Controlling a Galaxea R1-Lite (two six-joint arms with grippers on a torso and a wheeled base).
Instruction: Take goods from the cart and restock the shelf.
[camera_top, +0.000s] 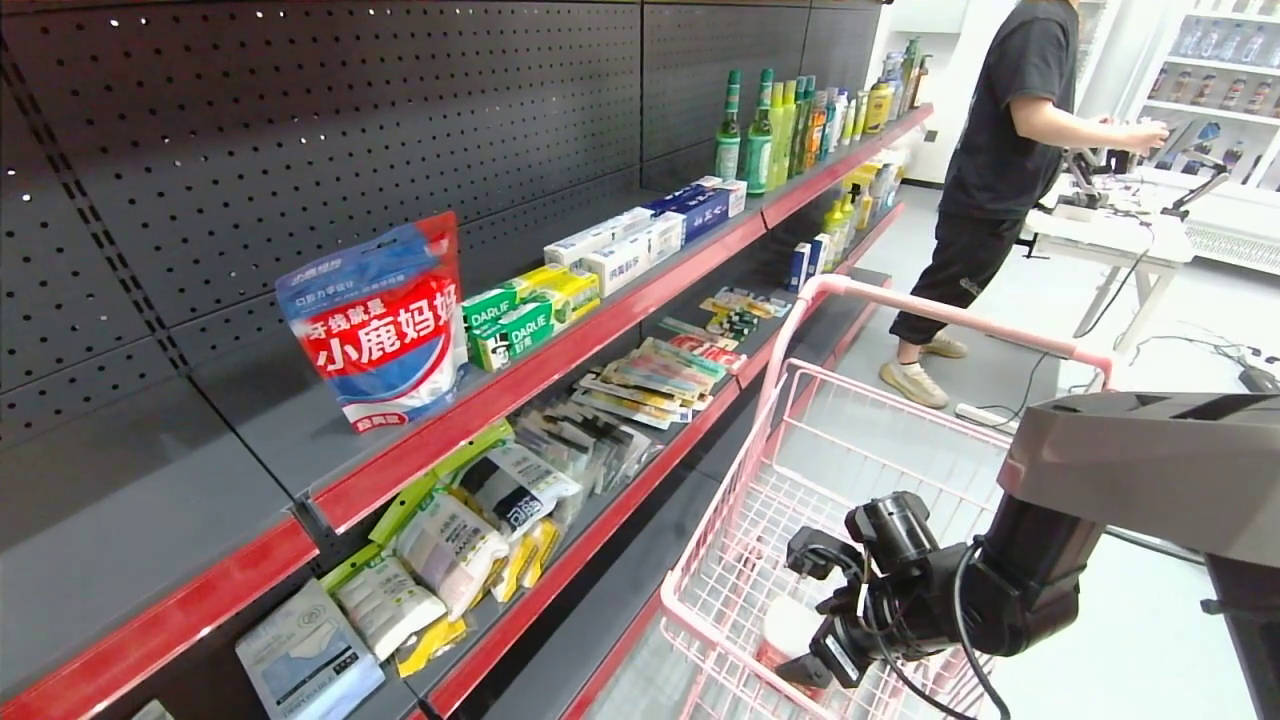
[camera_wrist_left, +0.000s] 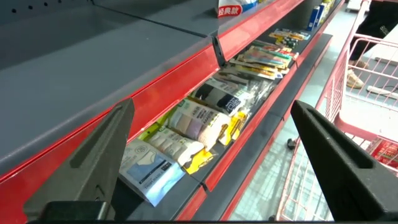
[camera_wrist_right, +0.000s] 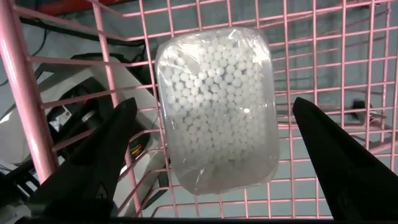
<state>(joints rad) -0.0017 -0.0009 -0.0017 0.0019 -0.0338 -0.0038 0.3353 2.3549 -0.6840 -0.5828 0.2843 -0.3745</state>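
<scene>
Spanning the robot's left, the shelf (camera_top: 560, 362) carries a blue-red bag (camera_top: 385, 325) on its upper tier. Beside it stands the pink cart (camera_top: 722, 500), holding a clear pack of white balls (camera_wrist_right: 216, 112). Right end effector (camera_wrist_right: 211, 106) hangs inside the cart, fingers apart, pack centred between them, untouched. Left end effector (camera_wrist_left: 211, 109) faces the lower tier, fingers apart.

Cart (camera_top: 742, 520): right of shelf (camera_top: 150, 250).
Pack (camera_wrist_right: 217, 112): in cart, under right gripper (camera_wrist_right: 212, 106).
Bag (camera_top: 385, 320): on top tier (camera_top: 265, 425); boxes (camera_top: 520, 315), then bottles (camera_top: 770, 130), farther along.
Pouches (camera_top: 450, 550): on lower tier (camera_top: 600, 542).
</scene>
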